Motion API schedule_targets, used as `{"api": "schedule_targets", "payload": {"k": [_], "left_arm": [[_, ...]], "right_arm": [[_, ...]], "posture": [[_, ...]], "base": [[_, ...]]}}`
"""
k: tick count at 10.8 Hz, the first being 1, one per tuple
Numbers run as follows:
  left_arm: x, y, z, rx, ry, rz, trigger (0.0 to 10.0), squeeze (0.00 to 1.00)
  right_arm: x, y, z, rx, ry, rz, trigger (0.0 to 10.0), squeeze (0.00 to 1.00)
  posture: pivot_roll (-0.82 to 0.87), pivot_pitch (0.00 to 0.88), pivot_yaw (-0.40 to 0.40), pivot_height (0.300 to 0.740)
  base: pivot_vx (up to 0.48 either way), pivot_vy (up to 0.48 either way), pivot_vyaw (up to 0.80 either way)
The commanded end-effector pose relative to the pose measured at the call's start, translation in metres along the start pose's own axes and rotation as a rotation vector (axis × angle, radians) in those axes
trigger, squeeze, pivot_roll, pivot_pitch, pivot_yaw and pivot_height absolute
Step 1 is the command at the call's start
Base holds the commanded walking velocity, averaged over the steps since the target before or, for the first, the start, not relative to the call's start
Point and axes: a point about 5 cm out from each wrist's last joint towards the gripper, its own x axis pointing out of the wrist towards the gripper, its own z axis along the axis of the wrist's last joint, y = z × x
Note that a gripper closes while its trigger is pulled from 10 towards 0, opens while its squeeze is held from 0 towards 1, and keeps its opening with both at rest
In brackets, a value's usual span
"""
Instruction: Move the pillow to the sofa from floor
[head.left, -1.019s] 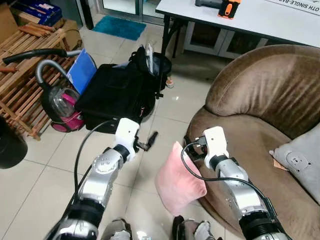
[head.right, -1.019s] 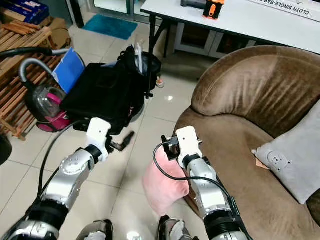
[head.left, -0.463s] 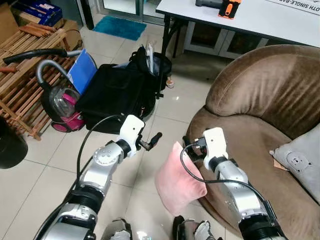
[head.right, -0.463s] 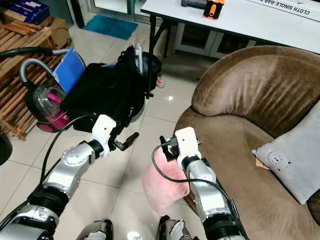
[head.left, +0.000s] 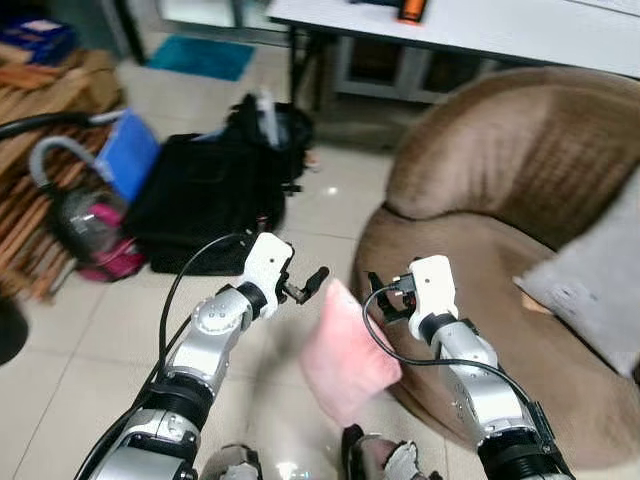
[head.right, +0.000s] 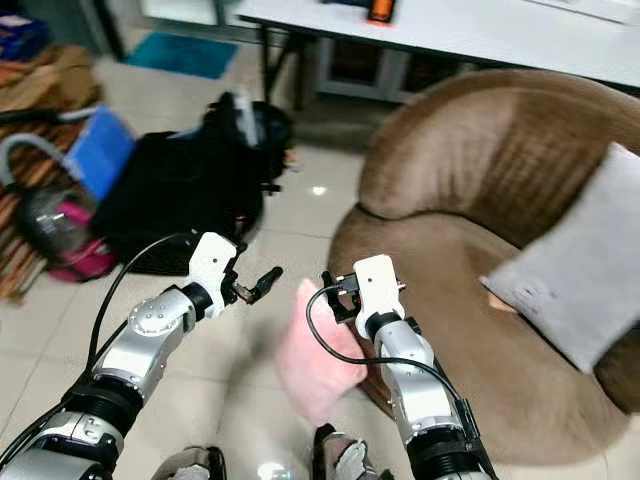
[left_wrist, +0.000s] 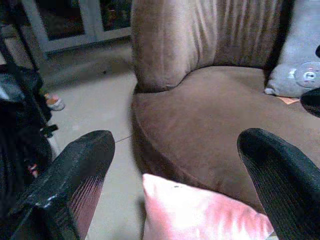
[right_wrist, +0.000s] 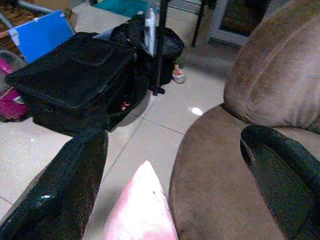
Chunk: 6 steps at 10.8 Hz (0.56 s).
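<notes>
Item one: our pink pillow (head.left: 345, 358) stands on edge on the tiled floor (head.left: 110, 330), leaning against the front of the brown sofa (head.left: 500, 200), between our two arms. In both wrist views its top corner sits low between the fingers, touching neither.

Item two: our left gripper (head.left: 308, 283) hovers just beside the pillow's upper corner, on the side away from the sofa. Its fingers (left_wrist: 70, 180) are spread wide, grasping nothing.

Item three: our right gripper (head.left: 385, 302) hangs just above the pillow's top edge, at the sofa's front rim. Its fingers (right_wrist: 65, 185) are likewise parted and empty.

Item four: a grey cushion (head.right: 565, 265) lies on the sofa seat, propped toward the backrest.

Item five: a black bag (head.left: 205, 190) lies on the floor, well apart from the pillow, with a blue panel (head.left: 125, 165) and a vacuum cleaner (head.left: 85, 220) with pink body beside it.

Item six: a white table (head.left: 460, 25) stands behind the sofa, carrying an orange-and-black object (head.left: 410, 10); the head views are somewhat blurred.
</notes>
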Motion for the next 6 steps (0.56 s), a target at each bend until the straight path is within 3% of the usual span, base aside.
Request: {"api": "schedule_targets", "payload": {"k": [1,6], "left_arm": [[-0.0024,-0.0023,-0.007,-0.018,0.014,0.005,10.0,0.0],[-0.0017,-0.0065,-0.0066,-0.024,-0.005,-0.015,10.0,0.0]], "right_arm": [[-0.0011,-0.0027,0.0001,0.003,0.008,-0.009,10.0,0.0],[-0.004,-0.0032,-0.003,0.016,0.027,-0.022,10.0,0.0]], "posture": [[0.09,0.17,-0.053,0.74],[0.08,0.177,-0.052,0.74]], "base": [[0.0,0.0,-0.61],[0.0,0.0,-0.65]]}}
